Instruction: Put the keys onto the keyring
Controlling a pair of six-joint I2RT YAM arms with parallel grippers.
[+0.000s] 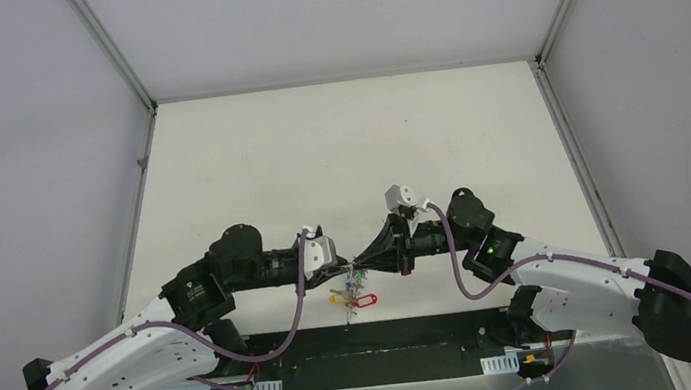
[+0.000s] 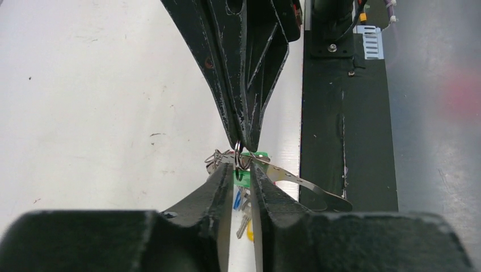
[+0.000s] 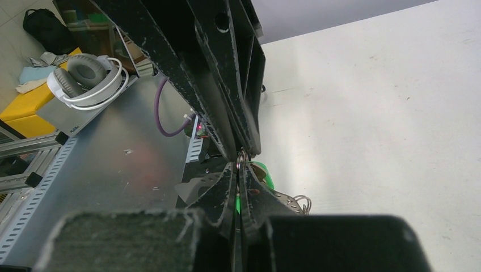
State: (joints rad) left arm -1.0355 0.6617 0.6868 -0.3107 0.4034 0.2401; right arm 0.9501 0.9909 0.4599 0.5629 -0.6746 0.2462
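Observation:
My two grippers meet tip to tip above the near table edge. The right gripper [image 2: 243, 144] is shut on a small metal ring [image 2: 238, 153]. From this ring hangs a bundle: the green-tagged key [image 2: 243, 177], a blue tag [image 2: 236, 199], a bare key [image 2: 243, 224] and a yellow tag [image 2: 249, 230]. The left gripper [image 2: 243, 170] has its jaws a narrow gap apart around the ring, with the green tag beyond the fingertips; I cannot tell whether they touch. Grey wire coils of the keyring [image 2: 212, 158] show beside the left finger. In the top view the bundle [image 1: 354, 290] dangles with a red tag [image 1: 367, 301].
A thin perforated metal strip [image 2: 306, 184] sticks out of the bundle to the right. The black base plate [image 2: 340, 113] and a grey metal shelf [image 2: 431, 141] lie at the near edge of the white table [image 1: 346, 154]. Headphones [image 3: 85, 79] sit off the table.

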